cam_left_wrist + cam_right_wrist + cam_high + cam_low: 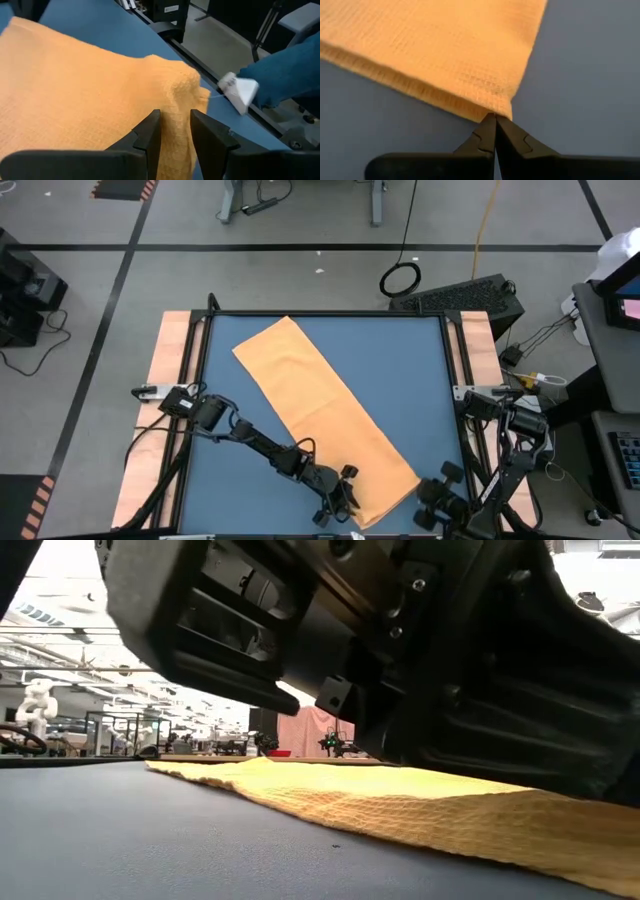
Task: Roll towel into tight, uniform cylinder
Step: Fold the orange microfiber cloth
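Observation:
The orange-yellow towel lies flat as a long strip on the blue table, running from the far left to the near right; it also shows in the low view. Its small white tag sticks out at the near end. My left gripper is at the towel's near end, part open around a raised ridge of cloth. My right gripper is shut, its tips at the towel's near right corner. My left gripper has a bunched ridge of the towel's near end between its two part-open fingers, coming in low from the table's left. The rest of the towel lies flat on the table. My right gripper's shut fingertips meet the towel's corner on the table; whether any cloth is between them I cannot tell.
The table's near edge lies close to both grippers. Wooden side boards and a black frame border the blue surface. Bare blue surface shows far right and near left of the towel.

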